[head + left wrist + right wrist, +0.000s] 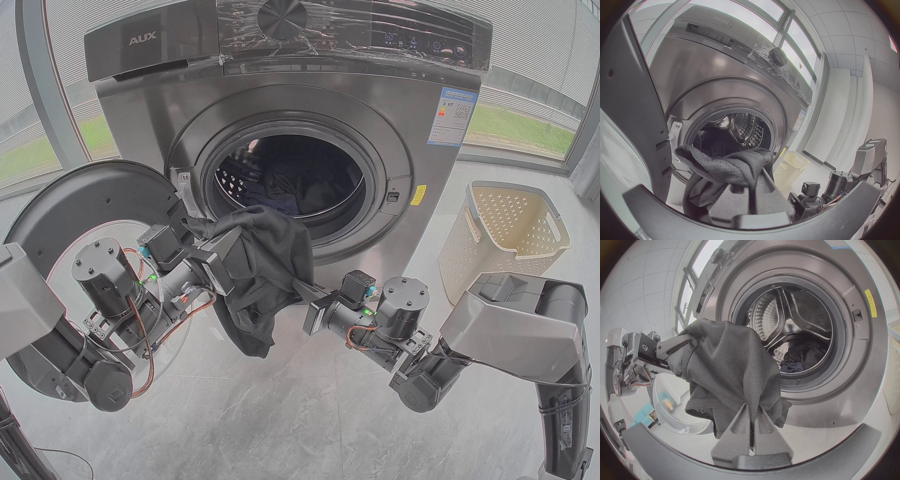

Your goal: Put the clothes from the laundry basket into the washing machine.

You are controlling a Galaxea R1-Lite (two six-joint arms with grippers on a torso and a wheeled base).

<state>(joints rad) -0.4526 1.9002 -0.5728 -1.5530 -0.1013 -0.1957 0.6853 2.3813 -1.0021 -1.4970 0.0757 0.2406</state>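
Fingers of the right gripper (752, 411) and the left gripper (755, 184) each pinch an edge of the dark grey mesh garment (269, 256), hanging between them before the open grey front-loading washing machine (400, 125); cream perforated plastic laundry basket (506, 237) stands beside it

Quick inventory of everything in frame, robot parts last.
washing machine: 1, grey, centre, opening towards the robot
door: 1, grey, swung open at the machine's left
garment: 1, black, hanging between both grippers in front of the opening
clothes: small pile, dark, inside the drum
laundry basket: 1, cream, on the floor right of the machine
left gripper: 1, grey, shut on the garment
right gripper: 1, grey, shut on the garment
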